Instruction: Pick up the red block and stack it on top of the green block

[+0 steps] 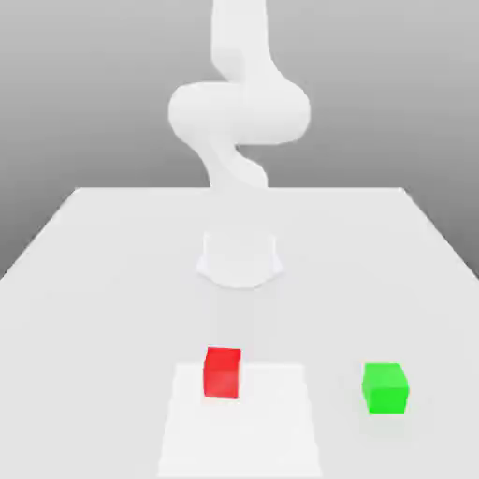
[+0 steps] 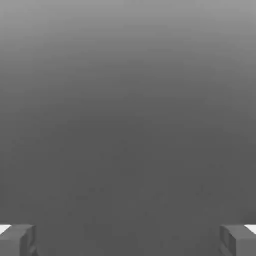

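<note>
The red block [image 1: 222, 373] sits on the desk [image 1: 103, 323], over the far edge of the white patch [image 1: 245, 430]. To take it well, the pincer [image 2: 128, 241] should come down straight above it, line up with two opposite sides and close midway, lest it tip or twist. It looks like a plain cube, flat-faced, its top a shade apart from its front. The pincer is spread, nothing between its tips. Toward the exterior view's right, well apart, stands the green block [image 1: 385, 389].
</note>
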Controlling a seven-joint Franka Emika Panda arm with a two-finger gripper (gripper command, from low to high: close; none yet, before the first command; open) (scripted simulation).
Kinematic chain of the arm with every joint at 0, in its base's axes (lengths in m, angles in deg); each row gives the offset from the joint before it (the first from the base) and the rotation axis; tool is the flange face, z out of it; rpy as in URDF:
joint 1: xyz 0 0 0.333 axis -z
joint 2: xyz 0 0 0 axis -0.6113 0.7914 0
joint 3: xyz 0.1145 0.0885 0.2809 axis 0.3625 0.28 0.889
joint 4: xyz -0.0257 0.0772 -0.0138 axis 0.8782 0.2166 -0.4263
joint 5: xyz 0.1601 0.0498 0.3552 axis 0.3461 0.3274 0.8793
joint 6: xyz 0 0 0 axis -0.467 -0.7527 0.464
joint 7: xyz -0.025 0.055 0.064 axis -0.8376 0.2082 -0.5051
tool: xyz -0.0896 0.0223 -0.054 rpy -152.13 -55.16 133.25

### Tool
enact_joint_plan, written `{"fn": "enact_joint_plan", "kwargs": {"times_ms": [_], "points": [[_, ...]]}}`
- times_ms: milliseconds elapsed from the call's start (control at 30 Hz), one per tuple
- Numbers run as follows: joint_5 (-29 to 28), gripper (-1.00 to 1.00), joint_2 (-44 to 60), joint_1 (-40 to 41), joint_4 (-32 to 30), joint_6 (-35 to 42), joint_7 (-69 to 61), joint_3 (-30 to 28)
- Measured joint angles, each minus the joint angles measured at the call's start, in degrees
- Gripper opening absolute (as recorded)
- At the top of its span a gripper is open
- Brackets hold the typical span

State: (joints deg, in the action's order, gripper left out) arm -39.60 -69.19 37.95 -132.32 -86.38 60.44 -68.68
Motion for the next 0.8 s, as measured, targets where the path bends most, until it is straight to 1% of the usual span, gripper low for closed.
{"fn": "enact_joint_plan", "kwargs": {"times_ms": [400,567,633,800], "points": [[-0.4,0.0,23.1,1.5,-19.4,-16.5,0.7,-0.8],[-0.4,0.0,35.3,2.0,-28.1,-25.0,0.9,-1.5],[0.0,0.0,40.7,2.0,-29.1,-29.3,0.6,-1.5],[1.1,0.0,51.5,2.7,-28.2,-38.4,-0.2,-0.7]]}}
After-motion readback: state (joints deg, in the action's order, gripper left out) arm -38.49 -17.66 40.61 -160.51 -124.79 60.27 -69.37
